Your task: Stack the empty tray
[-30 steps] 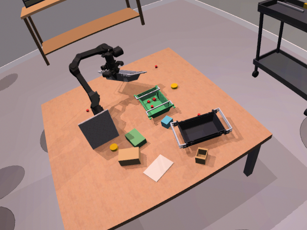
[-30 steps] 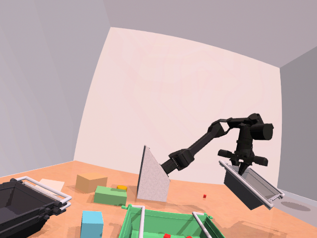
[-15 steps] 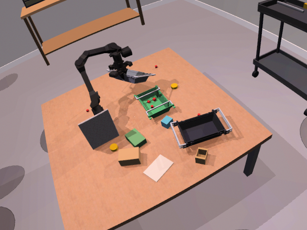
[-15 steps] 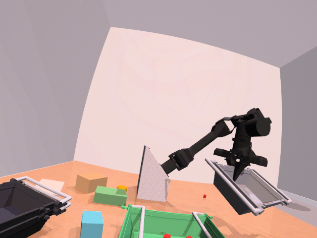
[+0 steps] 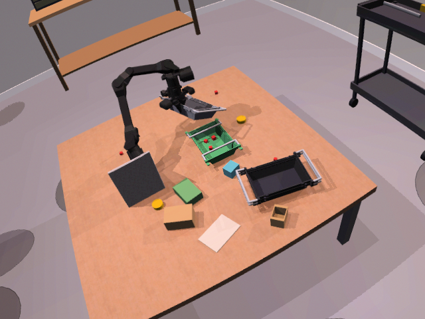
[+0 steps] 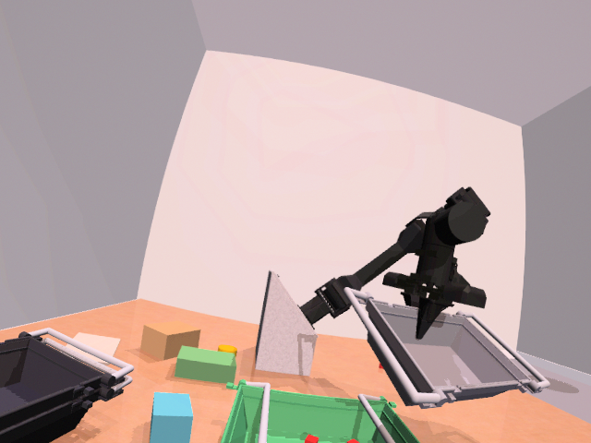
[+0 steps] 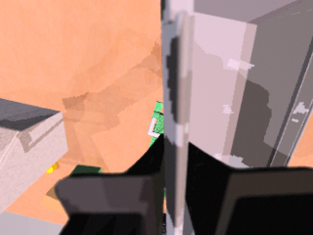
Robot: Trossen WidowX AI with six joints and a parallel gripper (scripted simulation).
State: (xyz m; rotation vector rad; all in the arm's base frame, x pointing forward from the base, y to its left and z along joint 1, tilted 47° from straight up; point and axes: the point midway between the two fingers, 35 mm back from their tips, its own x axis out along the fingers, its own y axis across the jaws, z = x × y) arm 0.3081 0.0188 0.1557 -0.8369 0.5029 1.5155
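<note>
The green tray (image 5: 224, 156) (image 6: 310, 401) stands on the table with small red blocks (image 5: 213, 137) (image 6: 311, 438) inside. Its two wire bars (image 5: 220, 149) (image 6: 263, 414) lie in across its top, one near each end. My gripper (image 6: 419, 333) (image 7: 168, 137) is shut on one side wall of the empty grey tray (image 5: 202, 114) (image 6: 443, 360) (image 7: 210, 64). The grey tray hangs above the table, tilted, behind and to the left of the green tray in the top view, not over it. In that view the arm and the tray hide the fingertips.
A black tray (image 5: 274, 181) (image 6: 42, 377) with its bars out stands at the right in the top view. A blue cube (image 5: 230, 169) (image 6: 172, 414) is close to the green tray. A green block (image 5: 186, 190), tan box (image 5: 178, 214), upright panel (image 5: 137, 180) and yellow disc (image 5: 241, 119) also stand around.
</note>
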